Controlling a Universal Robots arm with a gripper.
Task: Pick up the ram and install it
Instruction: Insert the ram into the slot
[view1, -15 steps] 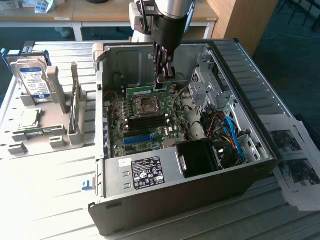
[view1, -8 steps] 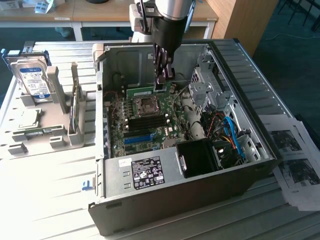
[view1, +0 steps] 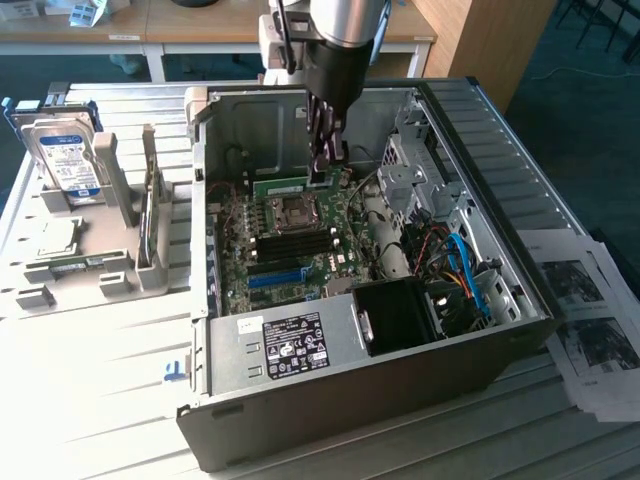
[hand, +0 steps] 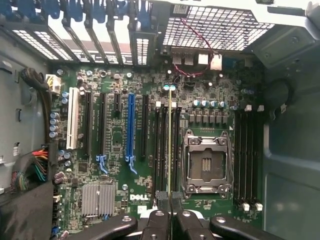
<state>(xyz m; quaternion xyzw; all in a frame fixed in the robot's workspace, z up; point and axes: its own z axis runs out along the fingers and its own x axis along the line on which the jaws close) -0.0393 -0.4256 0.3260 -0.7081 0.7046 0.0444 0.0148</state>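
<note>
Your jaws stand narrow, clamped on the ram (view1: 288, 187). It sits on edge inside the open computer case (view1: 420, 388), in the upper middle of the exterior view. Seen from the wrist, its thin edge runs along the black memory slots (hand: 161, 150), just beside the processor socket (hand: 206, 161).

A white slatted table (view1: 90, 400) spans the lower frame. Along the top edge stand pale wooden desks (view1: 200, 25) on white legs. A wooden panel (view1: 485, 40) rises at upper right, with dark teal carpet (view1: 590, 130) beside it. The light is uneven.
</note>
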